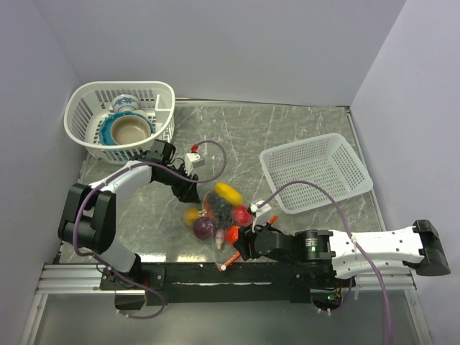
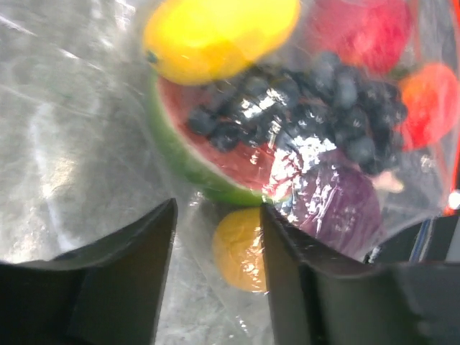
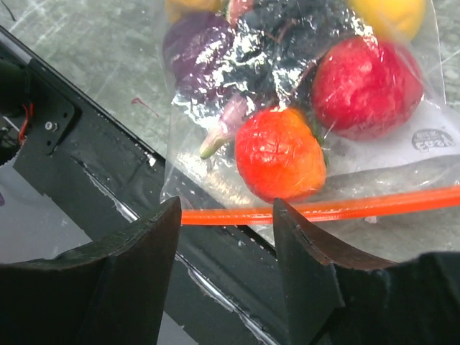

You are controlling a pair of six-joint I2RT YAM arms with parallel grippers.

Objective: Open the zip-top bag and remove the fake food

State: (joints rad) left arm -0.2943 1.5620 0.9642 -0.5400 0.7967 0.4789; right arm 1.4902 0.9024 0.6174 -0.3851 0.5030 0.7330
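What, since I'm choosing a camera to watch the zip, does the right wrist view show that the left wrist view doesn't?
Only right wrist: the zip strip running across between the fingers of its open pincer, and the black frame at the table edge. Only left wrist: the watermelon slice with its green rind. Both: the bag, grapes, purple eggplant, red tomato, yellow fruit.

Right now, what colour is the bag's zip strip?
Zip strip is orange-red; best in right wrist view.
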